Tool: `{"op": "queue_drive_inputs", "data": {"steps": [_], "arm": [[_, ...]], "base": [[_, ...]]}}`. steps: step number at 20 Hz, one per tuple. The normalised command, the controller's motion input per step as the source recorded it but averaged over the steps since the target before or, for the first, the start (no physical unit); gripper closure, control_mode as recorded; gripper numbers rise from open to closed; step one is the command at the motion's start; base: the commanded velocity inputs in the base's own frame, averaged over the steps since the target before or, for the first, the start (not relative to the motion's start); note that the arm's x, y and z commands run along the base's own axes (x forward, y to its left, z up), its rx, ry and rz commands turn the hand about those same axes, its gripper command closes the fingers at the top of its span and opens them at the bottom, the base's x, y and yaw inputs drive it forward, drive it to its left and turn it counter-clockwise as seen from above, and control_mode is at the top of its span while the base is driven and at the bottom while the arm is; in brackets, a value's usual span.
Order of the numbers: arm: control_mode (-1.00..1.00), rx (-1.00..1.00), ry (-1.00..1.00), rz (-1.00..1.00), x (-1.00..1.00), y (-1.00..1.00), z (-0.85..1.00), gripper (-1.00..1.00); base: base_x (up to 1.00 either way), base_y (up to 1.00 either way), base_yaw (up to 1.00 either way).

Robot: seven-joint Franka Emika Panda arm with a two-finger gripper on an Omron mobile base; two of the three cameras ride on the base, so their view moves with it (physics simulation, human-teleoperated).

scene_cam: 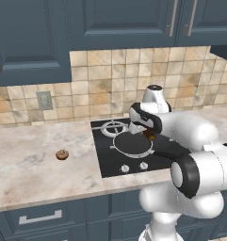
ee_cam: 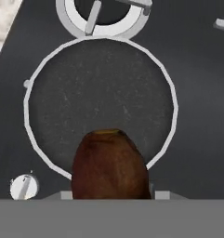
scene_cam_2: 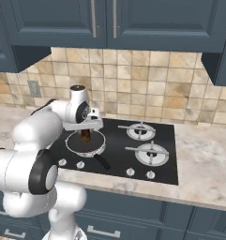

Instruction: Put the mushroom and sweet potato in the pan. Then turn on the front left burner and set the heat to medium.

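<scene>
Gripper holds the sweet potato above the pan, near its rim; mushroom on the worktop.

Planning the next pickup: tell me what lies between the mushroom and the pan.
In the left base view, bare marble counter and the black stovetop's edge separate the mushroom from the pan.

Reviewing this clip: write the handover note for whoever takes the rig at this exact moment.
Tool: shut on the sweet potato, held over the pan.
Pan: on the front left burner, nothing in it yet.
Mushroom: on the counter left of the stove, untouched.
Done: sweet potato picked up and carried over the pan.
Left: release it, fetch the mushroom, turn the front left knob to medium.
</scene>
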Motion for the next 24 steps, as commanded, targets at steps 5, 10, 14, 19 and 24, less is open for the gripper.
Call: {"op": "queue_drive_inputs", "data": {"steps": [5,10,14,19,24], "arm": [[-1.00,0.00,0.01,-0.19,0.48,0.01,-0.18,1.00],[-1.00,0.00,0.03,-0.14,0.22,0.00,-0.22,1.00],[-1.00,0.00,0.02,-0.07,0.09,0.00,-0.39,1.00],[-1.00,0.00,0.00,-0.03,0.01,0.00,-0.40,1.00],[-1.00,0.00,0.00,-0.02,0.04,0.00,-0.48,1.00]], "base": [[0.00,0.00,0.00],[0.00,0.00,0.00],[0.00,0.00,0.00],[0.00,0.00,0.00],[0.00,0.00,0.00]]}}
